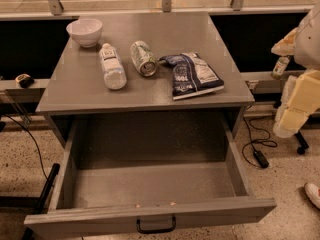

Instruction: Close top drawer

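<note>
Standing fully pulled out: top drawer [150, 184], its front panel and black bar handle [156, 225] low and left of gripper [294, 110], well apart. Gripper hangs beyond cabinet [150, 91], at view's right edge; fully open. Advise flat push at panel centre by handle, square-on, avoiding skew.

The top drawer [150, 184] and tabletop [150, 91] look matt grey and smooth, the bowl [85, 31] glossy white, the bottle [112, 66] clear plastic, the can [143, 58] shiny metal, the bag [192, 75] crinkled glossy film, and the gripper [287, 119], at 3 o'clock, matt cream plastic.
</note>
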### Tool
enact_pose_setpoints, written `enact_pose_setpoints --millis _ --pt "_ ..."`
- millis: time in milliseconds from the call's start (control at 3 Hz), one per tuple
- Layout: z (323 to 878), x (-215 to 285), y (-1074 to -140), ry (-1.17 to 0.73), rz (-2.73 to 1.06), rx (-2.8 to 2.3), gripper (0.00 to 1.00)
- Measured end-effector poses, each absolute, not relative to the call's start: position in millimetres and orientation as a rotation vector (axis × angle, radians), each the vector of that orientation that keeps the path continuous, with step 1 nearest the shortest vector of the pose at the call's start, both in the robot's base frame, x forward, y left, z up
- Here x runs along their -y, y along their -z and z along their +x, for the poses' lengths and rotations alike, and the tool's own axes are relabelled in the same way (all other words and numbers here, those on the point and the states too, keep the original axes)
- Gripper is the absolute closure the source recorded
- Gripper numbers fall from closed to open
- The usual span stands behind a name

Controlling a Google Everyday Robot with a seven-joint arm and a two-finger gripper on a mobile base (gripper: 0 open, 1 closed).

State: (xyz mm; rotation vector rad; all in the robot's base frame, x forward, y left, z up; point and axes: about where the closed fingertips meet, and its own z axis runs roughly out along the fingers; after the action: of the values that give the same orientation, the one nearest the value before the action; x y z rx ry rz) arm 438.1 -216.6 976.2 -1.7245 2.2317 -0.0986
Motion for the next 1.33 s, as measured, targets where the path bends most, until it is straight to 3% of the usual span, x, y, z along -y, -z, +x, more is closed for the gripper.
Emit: enact_pose_setpoints --millis 667,1333 --pt "432.2 218.7 -947.1 0.102 -1.787 -2.261 0.0" --pt "388.2 227.9 -865.8 0.099 -1.953 -2.287 0.0"
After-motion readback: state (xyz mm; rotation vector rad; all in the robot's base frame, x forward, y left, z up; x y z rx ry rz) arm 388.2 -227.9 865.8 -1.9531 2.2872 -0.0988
